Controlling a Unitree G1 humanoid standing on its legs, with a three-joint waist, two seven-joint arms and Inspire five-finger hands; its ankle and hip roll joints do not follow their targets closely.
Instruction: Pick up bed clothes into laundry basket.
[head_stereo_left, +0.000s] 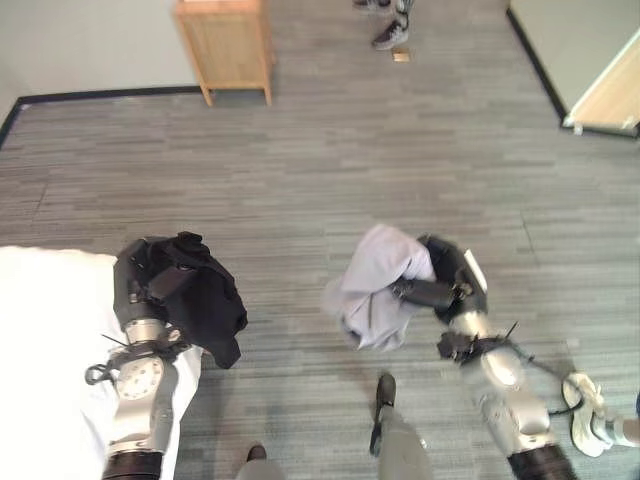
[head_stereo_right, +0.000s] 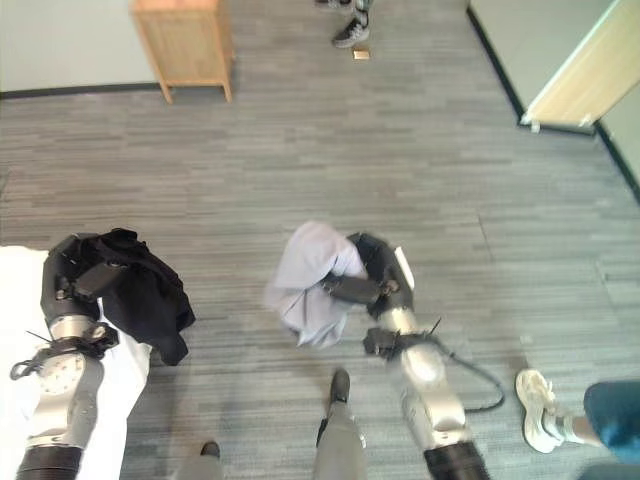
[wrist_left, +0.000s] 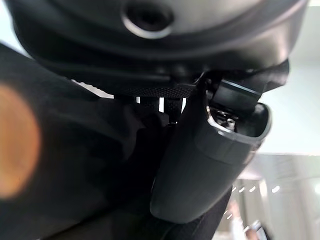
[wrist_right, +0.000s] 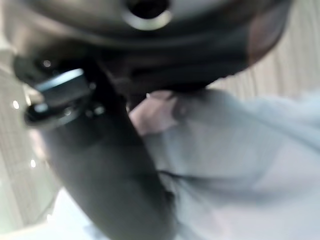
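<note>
The left hand (head_stereo_left: 150, 275) is curled into a black garment (head_stereo_left: 205, 295), which drapes over it and hangs beside the edge of the white bed (head_stereo_left: 45, 340). The right hand (head_stereo_right: 365, 275) has its thumb and fingers closed on a pale grey garment (head_stereo_right: 305, 280), held up above the wood-look floor (head_stereo_left: 330, 170) with the cloth bunched on the side toward the left hand. A wooden cabinet (head_stereo_left: 225, 45) stands by the far wall, and a person's shoe (head_stereo_right: 540, 410) shows near the right arm.

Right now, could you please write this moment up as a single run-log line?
left hand: shut on black garment | right hand: shut on grey garment | both held above floor | basket: not seen
</note>
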